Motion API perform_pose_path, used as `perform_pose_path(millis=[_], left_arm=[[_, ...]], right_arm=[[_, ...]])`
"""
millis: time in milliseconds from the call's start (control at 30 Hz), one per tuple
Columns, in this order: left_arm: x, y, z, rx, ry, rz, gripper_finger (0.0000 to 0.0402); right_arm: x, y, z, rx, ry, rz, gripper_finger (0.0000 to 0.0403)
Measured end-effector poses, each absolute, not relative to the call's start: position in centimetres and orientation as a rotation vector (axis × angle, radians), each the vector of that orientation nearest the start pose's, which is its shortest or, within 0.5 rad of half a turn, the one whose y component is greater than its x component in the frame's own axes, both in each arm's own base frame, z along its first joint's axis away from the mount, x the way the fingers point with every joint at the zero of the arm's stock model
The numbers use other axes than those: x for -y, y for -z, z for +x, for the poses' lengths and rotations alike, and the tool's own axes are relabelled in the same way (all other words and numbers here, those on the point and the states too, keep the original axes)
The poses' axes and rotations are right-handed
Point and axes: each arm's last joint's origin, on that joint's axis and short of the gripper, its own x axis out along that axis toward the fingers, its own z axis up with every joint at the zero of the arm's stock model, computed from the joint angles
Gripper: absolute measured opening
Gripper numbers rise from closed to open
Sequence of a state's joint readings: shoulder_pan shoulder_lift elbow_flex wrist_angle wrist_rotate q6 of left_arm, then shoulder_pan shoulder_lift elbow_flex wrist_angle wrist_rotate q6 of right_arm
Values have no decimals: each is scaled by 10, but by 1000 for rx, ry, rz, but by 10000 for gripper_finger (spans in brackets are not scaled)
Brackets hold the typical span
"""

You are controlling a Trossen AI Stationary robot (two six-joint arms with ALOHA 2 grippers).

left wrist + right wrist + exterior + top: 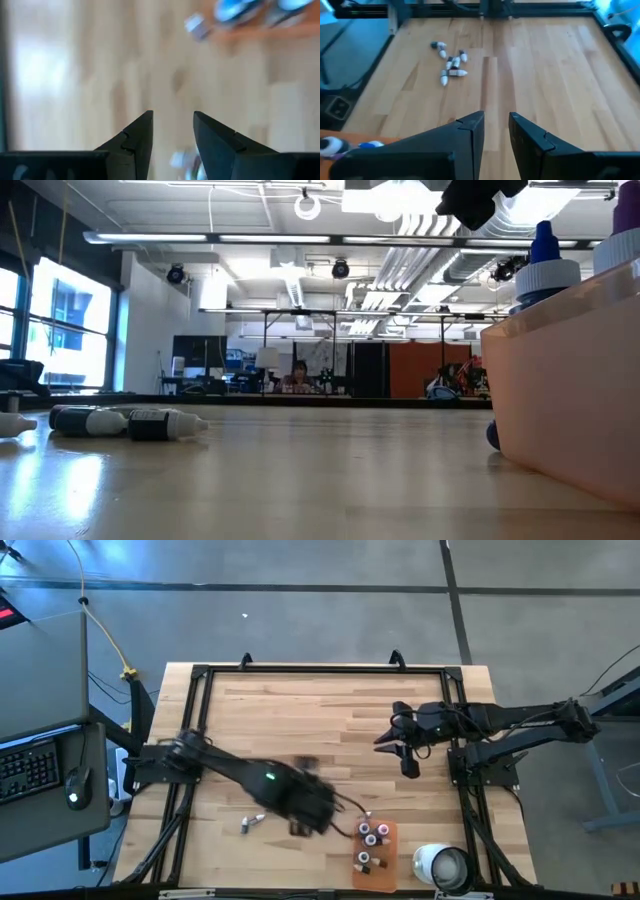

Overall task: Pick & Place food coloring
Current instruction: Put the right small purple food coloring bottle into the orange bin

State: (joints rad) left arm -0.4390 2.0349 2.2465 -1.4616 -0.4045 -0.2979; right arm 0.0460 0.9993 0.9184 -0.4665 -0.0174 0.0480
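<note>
While the left end effector (172, 132) hangs over the wooden worktop (300, 720) beside the orange tray (385, 860), its fingers are spread with nothing between them. Several food coloring bottles (372, 834) stand upright in that tray, next to a white cup (443, 867), and more loose bottles (451, 65) lie on their sides on the worktop, well apart from the tray. Right end effector (496, 127) waits over the worktop's right side, fingers parted a little, pinching nothing.
</note>
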Motion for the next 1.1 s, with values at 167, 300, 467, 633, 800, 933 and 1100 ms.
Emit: perform_pose_path(millis=[167,300,467,633,800,933,1100], left_arm=[[157,-396,320,-1003,-318,256,137],[159,-418,282,-950,-260,262,137],[151,-400,239,-967,-320,251,137],[130,-342,198,-924,-448,173,137],[124,-277,185,-855,-309,-118,137],[125,-250,187,-747,-244,-239,137],[127,-248,189,-673,-229,-287,137]], right_arm=[[-14,-314,209,-560,-174,95,82],[-19,-310,212,-552,-360,63,82],[-21,-299,215,-535,-416,61,82],[-19,-292,219,-494,-350,39,82],[-17,-286,224,-383,-284,-56,82],[-15,-276,225,-349,-214,-88,82],[-17,-254,218,-473,-317,-112,82]])
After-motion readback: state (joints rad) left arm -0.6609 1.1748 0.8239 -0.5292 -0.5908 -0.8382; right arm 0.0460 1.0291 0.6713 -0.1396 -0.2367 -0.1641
